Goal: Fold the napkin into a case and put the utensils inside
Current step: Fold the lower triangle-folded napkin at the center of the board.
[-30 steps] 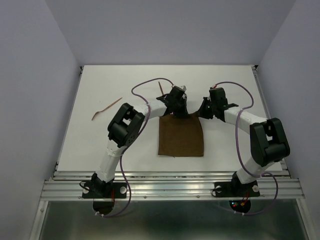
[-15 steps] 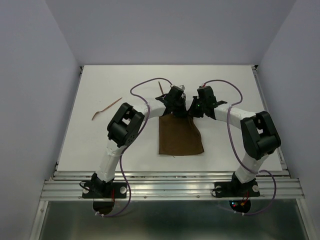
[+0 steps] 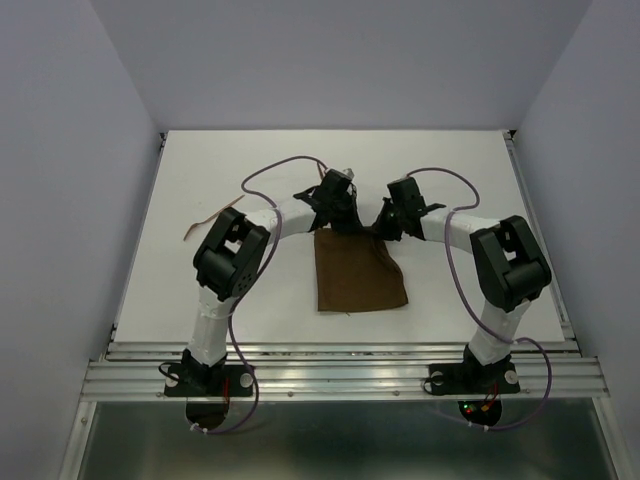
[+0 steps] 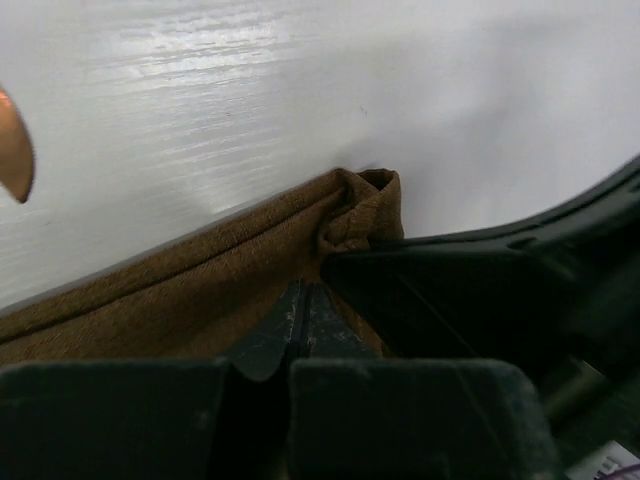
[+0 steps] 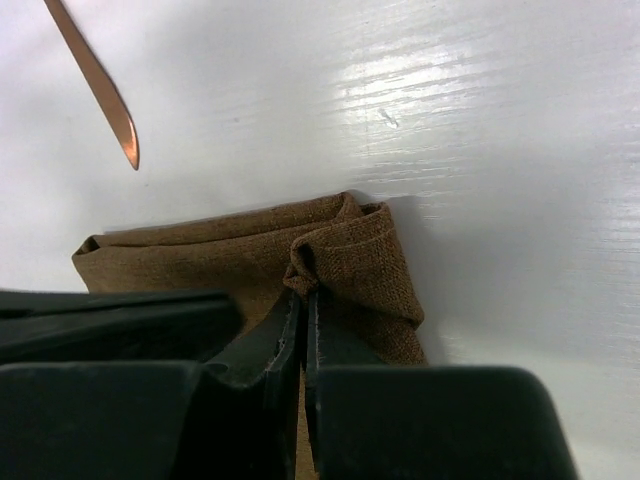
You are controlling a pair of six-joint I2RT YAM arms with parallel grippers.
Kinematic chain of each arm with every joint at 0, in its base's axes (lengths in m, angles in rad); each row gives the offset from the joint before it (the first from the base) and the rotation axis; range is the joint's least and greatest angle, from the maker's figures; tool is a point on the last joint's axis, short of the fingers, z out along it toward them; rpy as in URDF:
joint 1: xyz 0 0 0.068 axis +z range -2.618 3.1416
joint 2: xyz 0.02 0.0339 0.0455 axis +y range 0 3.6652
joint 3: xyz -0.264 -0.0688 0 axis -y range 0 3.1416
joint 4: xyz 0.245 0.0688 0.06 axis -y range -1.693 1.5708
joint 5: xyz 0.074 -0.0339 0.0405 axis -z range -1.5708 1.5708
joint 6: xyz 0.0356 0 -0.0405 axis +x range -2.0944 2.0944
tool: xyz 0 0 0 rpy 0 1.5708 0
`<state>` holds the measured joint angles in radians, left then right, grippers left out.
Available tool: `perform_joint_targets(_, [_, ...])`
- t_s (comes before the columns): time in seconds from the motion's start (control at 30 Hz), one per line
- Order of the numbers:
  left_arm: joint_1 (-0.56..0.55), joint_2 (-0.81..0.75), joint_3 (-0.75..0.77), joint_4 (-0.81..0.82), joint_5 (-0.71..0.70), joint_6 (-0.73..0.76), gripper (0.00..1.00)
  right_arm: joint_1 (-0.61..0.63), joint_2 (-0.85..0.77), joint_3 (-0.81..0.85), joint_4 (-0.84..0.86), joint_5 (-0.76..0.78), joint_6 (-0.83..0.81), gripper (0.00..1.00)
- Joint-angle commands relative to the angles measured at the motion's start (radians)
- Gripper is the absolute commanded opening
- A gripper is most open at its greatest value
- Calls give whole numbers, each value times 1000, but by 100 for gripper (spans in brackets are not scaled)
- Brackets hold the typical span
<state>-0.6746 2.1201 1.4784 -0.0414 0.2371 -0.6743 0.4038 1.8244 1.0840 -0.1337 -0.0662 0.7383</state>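
Observation:
The dark brown napkin (image 3: 358, 280) lies folded on the white table (image 3: 470, 180), narrower at its far edge. My left gripper (image 3: 338, 220) is shut but empty, close to the right one; in the left wrist view its closed tips are over the cloth (image 4: 190, 290). My right gripper (image 3: 387, 226) is shut on the far right corner, where the cloth (image 5: 360, 260) bunches at the fingertips (image 5: 303, 298). One reddish-brown utensil (image 3: 197, 228) lies at the left, partly behind the left arm. The other utensil (image 5: 98, 88) lies just beyond the napkin; its tip (image 4: 12, 150) shows in the left wrist view.
The two grippers are close together over the napkin's far edge; the right one shows as a black body (image 4: 470, 300) in the left wrist view. Grey walls enclose the table on three sides. A metal rail (image 3: 340, 375) runs along the near edge.
The right gripper has moved left toward the left gripper, drawing the napkin's far right corner inward. The left gripper has shifted slightly left, and its arm now covers more of the left utensil.

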Motion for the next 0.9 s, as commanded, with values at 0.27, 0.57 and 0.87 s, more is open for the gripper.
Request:
perform_joint_targets(0.27, [75,-112,-118,-15,-2,32,0,9,18,62,-29,37,4,1])
perform_joint_targets(0.57, [75,-81,-161,5,5,38,0,9,26,94,-43,34,1,1])
perform_joint_targets(0.87, [75,-65,-185,15,8,45,0,38,65,146,-64,62,16,1])
